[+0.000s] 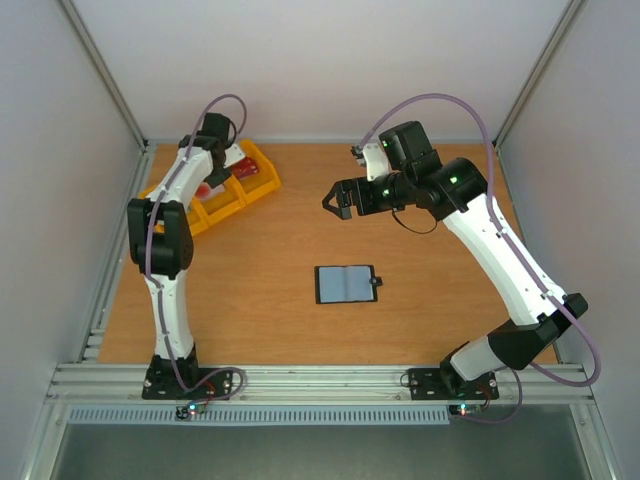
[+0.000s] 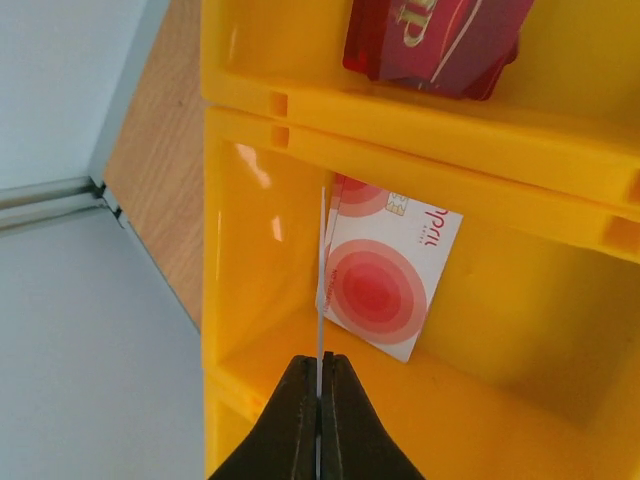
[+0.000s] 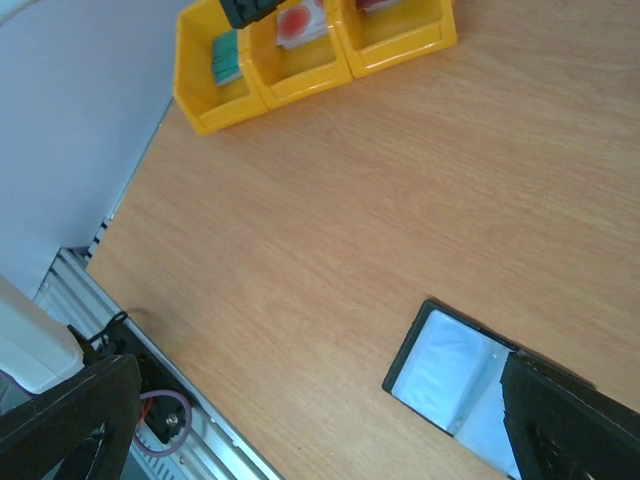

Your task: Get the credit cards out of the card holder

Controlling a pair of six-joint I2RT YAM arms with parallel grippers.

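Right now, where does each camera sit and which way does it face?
Top: above and behind, looking down at the table, wallet and bins; left arm and right arm in view.
Left wrist: looks down into a bin; left gripper shut on a card held edge-on.
Right wrist: looks down across the table; right gripper open.
Shared: top and right wrist both show wallet and bins.

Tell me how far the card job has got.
Done: the wallet lies open on the table, no card showing in it; a white card and a red card already lie in the yellow bins. In hand: the left pincer is shut on a thin card, edge-on over the bins. Left: drop it. The right pincer is open, holding nothing.
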